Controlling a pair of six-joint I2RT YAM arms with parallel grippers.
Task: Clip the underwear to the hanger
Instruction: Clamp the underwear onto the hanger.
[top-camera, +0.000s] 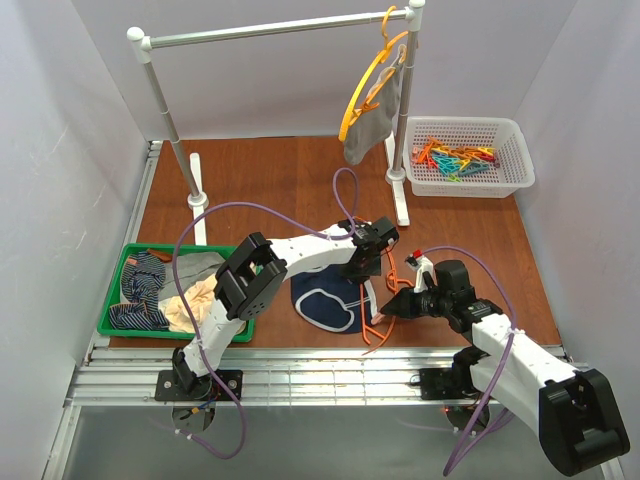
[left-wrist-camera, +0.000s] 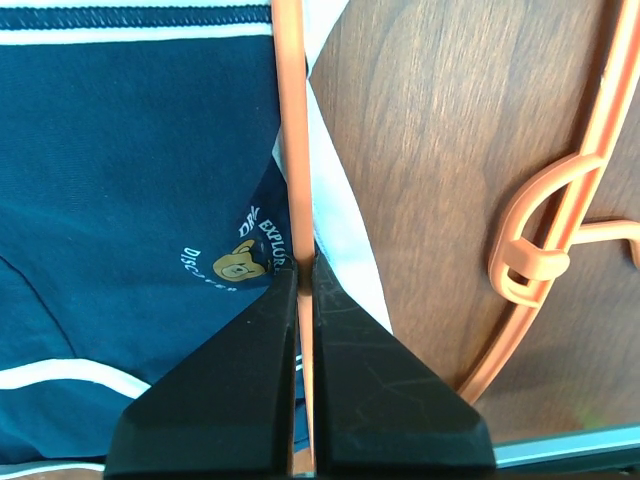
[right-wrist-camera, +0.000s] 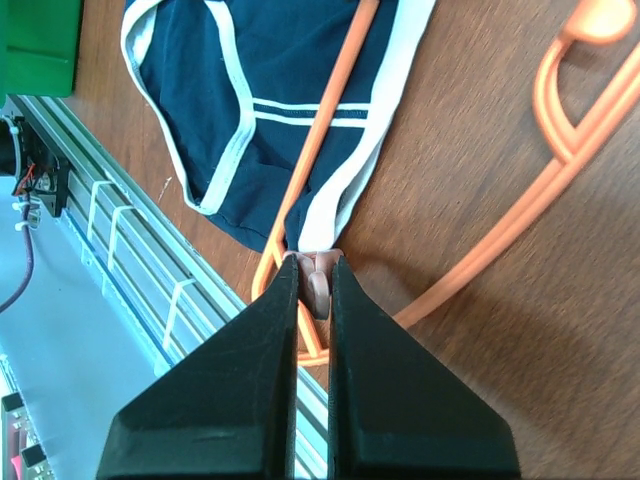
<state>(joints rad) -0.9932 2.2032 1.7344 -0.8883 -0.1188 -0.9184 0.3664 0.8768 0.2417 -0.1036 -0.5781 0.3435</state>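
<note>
step: you're mid-clip. Navy underwear lies flat on the desk w/ the red-orange hanger laid over its right edge, both between the two arms.
left end effector: clenched on the hanger's straight bar, right where the bar crosses the white waistband; in the left wrist view the bar runs up from between the shut fingers. Can't tell if any fabric is pinched along w/ it.
right end effector: clenched on a small bunched bit of the waistband fabric, at the hanger's lower corner where the waistband end meets the bar. Whether the fabric is already clipped to the bar: can't tell, fingers hide it.
underwear pos: near front edge of desk, just right of the green tray holding other garments; not lifted.
progress: judged early-mid, nothing clearly clipped yet.
next move needs: you keep the left hold steady so bar + waistband stay stacked, then clip both layers together w/ the right. Check it grips before letting go.
risk: fabric slipping off the bar as it's clipped.
</note>
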